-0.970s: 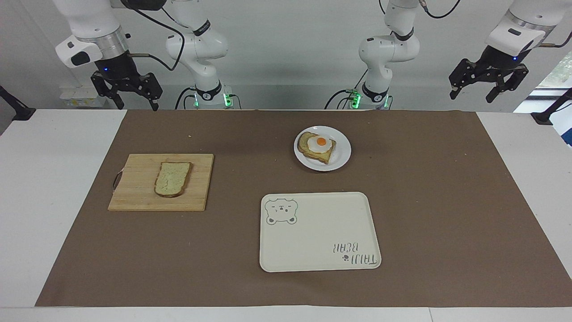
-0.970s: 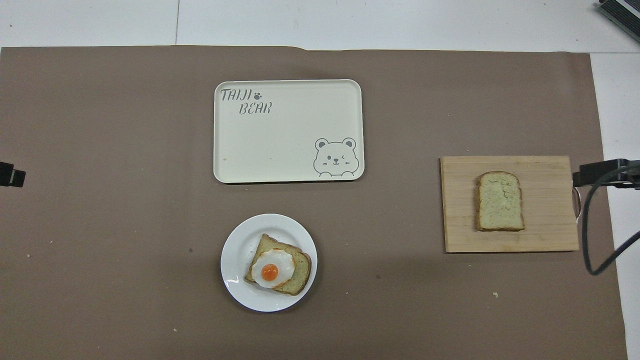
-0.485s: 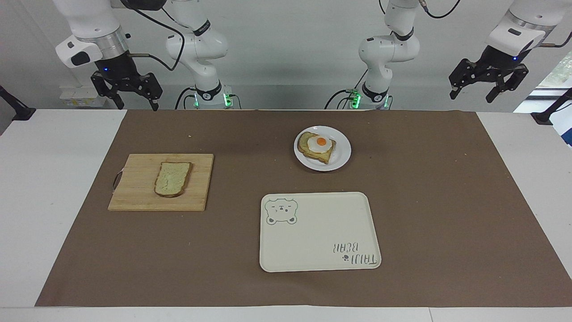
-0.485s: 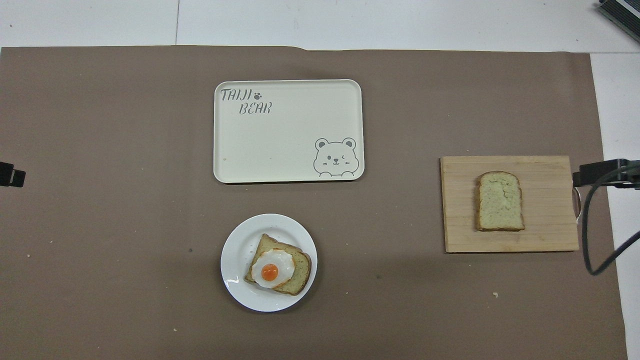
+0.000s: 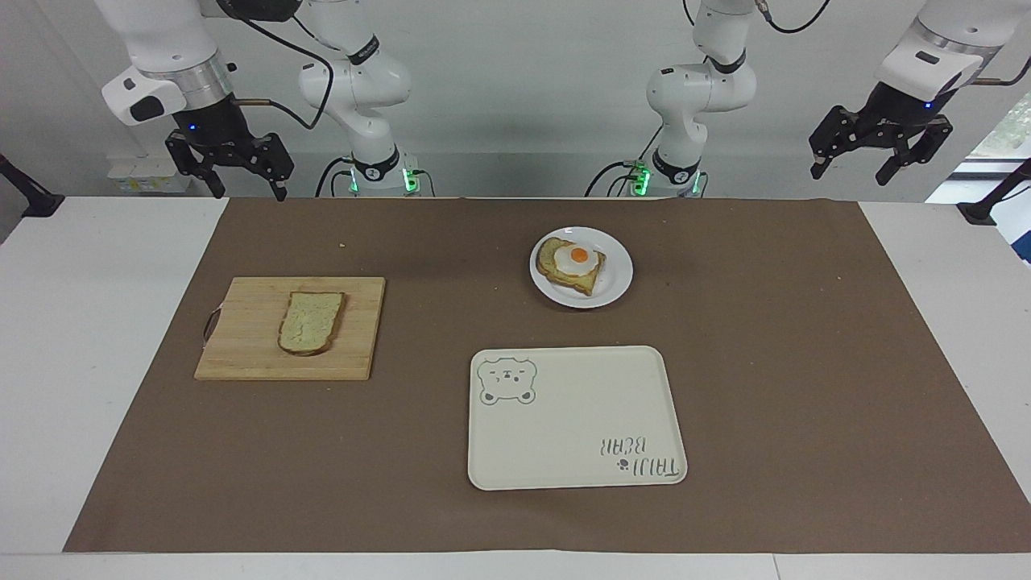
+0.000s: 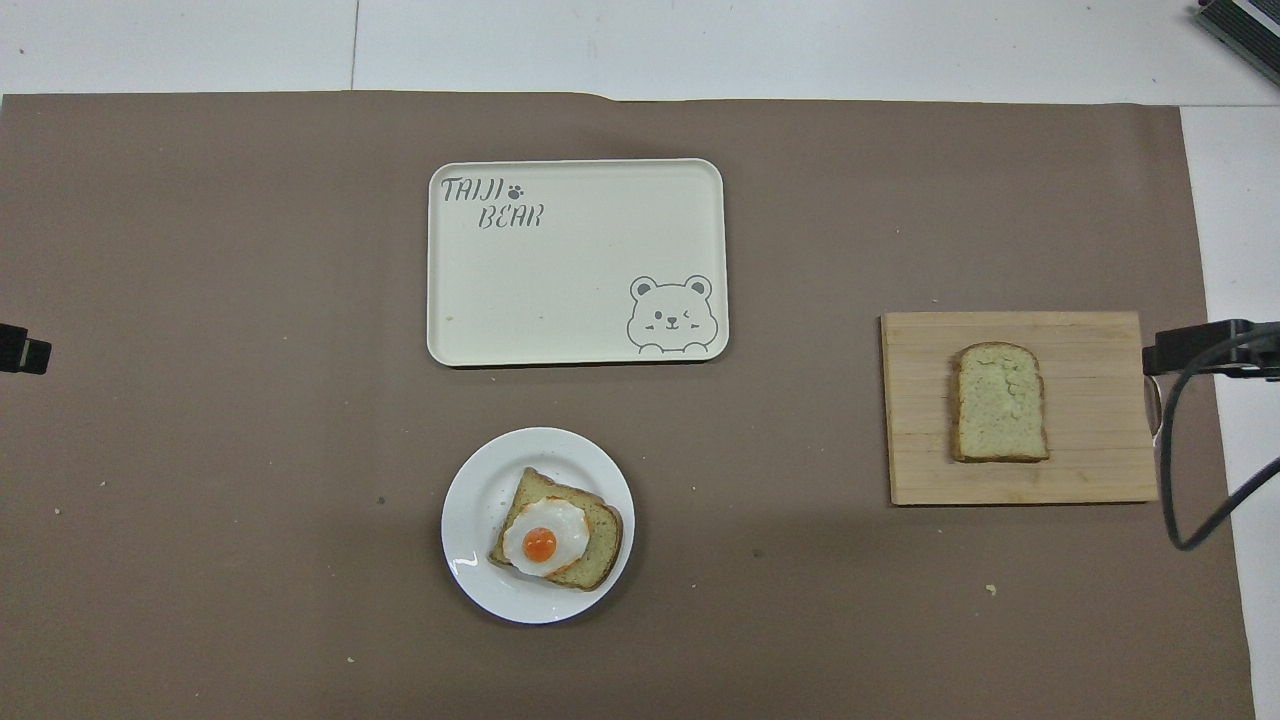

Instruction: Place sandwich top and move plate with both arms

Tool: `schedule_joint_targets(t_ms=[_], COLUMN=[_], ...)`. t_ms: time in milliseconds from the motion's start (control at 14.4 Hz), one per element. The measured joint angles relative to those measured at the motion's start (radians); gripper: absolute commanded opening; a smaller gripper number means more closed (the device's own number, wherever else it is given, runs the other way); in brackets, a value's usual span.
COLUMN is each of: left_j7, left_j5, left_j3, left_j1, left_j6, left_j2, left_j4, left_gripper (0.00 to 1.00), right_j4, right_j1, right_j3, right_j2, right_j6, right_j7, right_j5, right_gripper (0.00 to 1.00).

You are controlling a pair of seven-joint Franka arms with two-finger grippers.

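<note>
The sandwich top lay on a board; the plate was unheld. Both grippers, right and left, were raised near the robots, jaws spread.

Brightness: I read both views as evenly and brightly lit, light diffuse from above.
Shadows: soft and short; a thin dark rim under the tray and under the cutting board on their robot-side edges.
Glare: small white highlight on the plate rim; brown mat is matte.
Focus: I see no motion blur; tray lettering is legible.
Distortion: table edges look straight to me, no obvious bending at the corners.
</note>
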State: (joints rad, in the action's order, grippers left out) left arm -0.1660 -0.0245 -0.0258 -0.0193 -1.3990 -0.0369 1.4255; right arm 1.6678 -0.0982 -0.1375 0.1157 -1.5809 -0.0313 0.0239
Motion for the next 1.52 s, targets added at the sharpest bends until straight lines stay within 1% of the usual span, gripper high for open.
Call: schedule_joint_targets(t_ms=[277, 762, 970, 1178, 1317, 1525], left_j7=[0.000, 0.000, 0.000, 0.000, 0.000, 0.000], left_j5=[0.000, 0.000, 0.000, 0.000, 0.000, 0.000], left_j3=[0.000, 0.000, 0.000, 0.000, 0.000, 0.000], left_j1=[0.000, 0.000, 0.000, 0.000, 0.000, 0.000], left_j6=[0.000, 0.000, 0.000, 0.000, 0.000, 0.000], left_j2=[0.000, 0.000, 0.000, 0.000, 0.000, 0.000], left_j4=[0.000, 0.000, 0.000, 0.000, 0.000, 0.000], left_gripper=[1.00, 1.00, 1.00, 1.00, 1.00, 1.00], right_j4=[0.054, 0.188, 0.223, 0.237, 0.252, 0.281], right_j1=[0.001, 0.018, 0.031, 0.057, 0.077, 0.090], right_j3=[-0.002, -0.005, -0.005, -0.005, -0.006, -0.006], right_j2=[-0.006, -0.026, -0.068, -0.138, -0.191, -0.247], right_j6=[-0.062, -0.201, -0.268, -0.345, -0.426, -0.511], right_j7=[0.000, 0.000, 0.000, 0.012, 0.049, 0.063], right_j5=[0.000, -0.002, -0.007, -0.010, -0.019, -0.024], right_gripper=[1.00, 1.00, 1.00, 1.00, 1.00, 1.00])
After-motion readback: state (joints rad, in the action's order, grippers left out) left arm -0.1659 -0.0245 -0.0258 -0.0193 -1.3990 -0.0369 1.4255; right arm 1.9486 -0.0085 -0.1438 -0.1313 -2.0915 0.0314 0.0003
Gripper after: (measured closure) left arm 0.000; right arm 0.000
